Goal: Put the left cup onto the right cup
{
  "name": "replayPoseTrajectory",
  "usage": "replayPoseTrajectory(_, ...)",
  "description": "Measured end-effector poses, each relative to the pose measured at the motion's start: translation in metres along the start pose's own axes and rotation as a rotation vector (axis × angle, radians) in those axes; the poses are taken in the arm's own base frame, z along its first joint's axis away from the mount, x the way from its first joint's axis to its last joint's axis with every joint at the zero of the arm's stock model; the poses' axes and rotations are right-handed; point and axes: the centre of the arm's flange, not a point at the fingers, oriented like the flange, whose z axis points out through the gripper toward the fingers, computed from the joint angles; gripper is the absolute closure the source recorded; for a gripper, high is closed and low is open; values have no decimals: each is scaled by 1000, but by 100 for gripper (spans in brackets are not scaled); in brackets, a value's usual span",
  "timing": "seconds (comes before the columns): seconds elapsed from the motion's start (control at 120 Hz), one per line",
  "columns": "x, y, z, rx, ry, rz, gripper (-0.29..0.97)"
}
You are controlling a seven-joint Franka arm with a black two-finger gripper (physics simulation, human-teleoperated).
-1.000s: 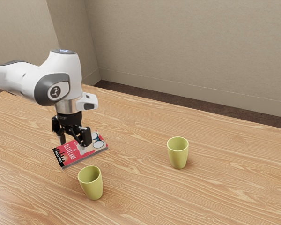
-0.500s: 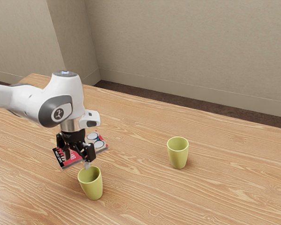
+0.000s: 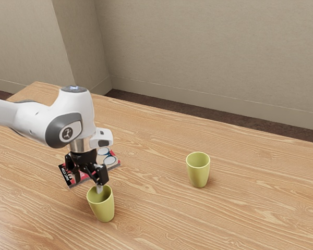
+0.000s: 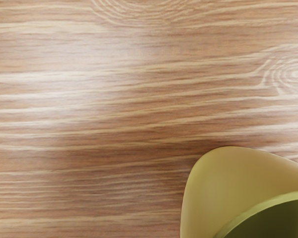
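Note:
Two olive-green cups stand upright on the wooden table (image 3: 235, 219). The left cup (image 3: 102, 205) is near the front edge, the right cup (image 3: 198, 169) further to the exterior view's right. My gripper (image 3: 94, 186) hangs over the left cup's rim on the side toward the arm, open. One fingertip (image 3: 99, 188) dips inside the cup's mouth; the other stays outside the wall. In the wrist view the cup's wall and rim (image 4: 238, 191) show large just under my hand, with bare wood beyond.
A red book (image 3: 111, 160) with a printed cover lies flat just behind the left cup, partly hidden by my hand. Bare wood stretches between the two cups. The room's walls stand beyond the table's far edge.
My hand has moved from above the book toward the front of the table and come down onto the left cup's rim. Neither cup has moved.

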Motion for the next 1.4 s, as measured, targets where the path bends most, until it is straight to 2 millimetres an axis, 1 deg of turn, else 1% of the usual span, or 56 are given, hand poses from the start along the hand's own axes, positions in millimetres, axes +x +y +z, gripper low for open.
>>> replayPoseTrajectory(0.267, 4, 1, 20, -7, -32, 2, 0)
replayPoseTrajectory(0.317, 5, 1, 20, -8, -29, 2, 9)
replayPoseTrajectory(0.45, 7, 1, 19, -8, -21, 0, 43)
replayPoseTrajectory(0.542, 7, 2, 18, -7, -18, -1, 58)
replayPoseTrajectory(0.65, 8, 4, 17, -3, -15, 2, 68)
replayPoseTrajectory(0.783, 9, 7, 15, 2, -11, 8, 73)
replayPoseTrajectory(0.875, 11, 11, 10, 5, -2, 14, 75)
replayPoseTrajectory(0.933, 15, 14, 4, 8, 9, 19, 76)
replayPoseTrajectory(1.025, 25, 19, -17, 11, 40, 27, 77)
replayPoseTrajectory(1.117, 39, 25, -51, 13, 79, 35, 78)
replayPoseTrajectory(1.225, 52, 32, -84, 13, 110, 44, 78)
replayPoseTrajectory(1.275, 62, 36, -96, 10, 117, 50, 78)
replayPoseTrajectory(1.35, 76, 42, -108, 6, 116, 58, 78)
replayPoseTrajectory(1.4, 88, 44, -118, 1, 120, 62, 78)
